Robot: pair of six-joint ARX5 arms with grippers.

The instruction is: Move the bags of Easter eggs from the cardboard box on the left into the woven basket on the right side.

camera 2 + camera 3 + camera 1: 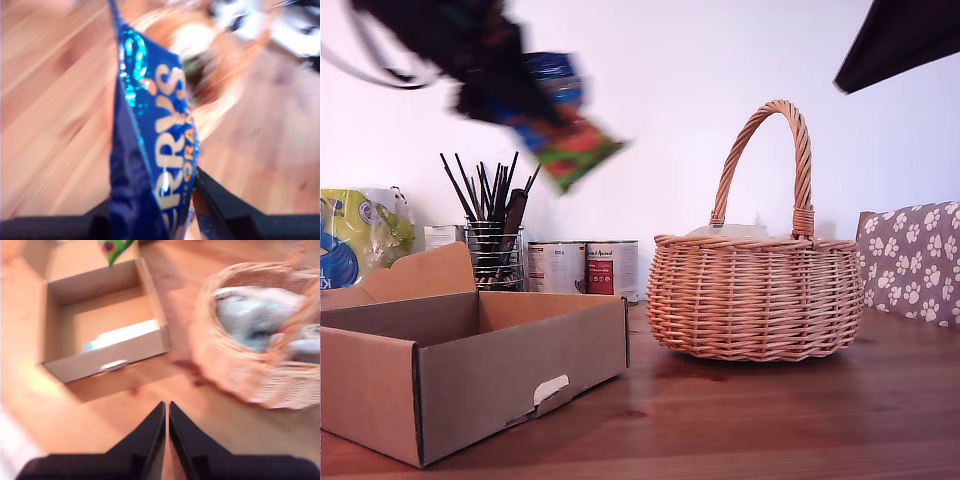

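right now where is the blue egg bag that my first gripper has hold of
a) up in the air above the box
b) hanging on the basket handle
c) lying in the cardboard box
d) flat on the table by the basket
a: the exterior view shows the blue egg bag held aloft by my first gripper, above the cardboard box and short of the woven basket.

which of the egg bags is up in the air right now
The blue bag clamped in my first gripper, above the cardboard box. The others lie in the woven basket or the box.
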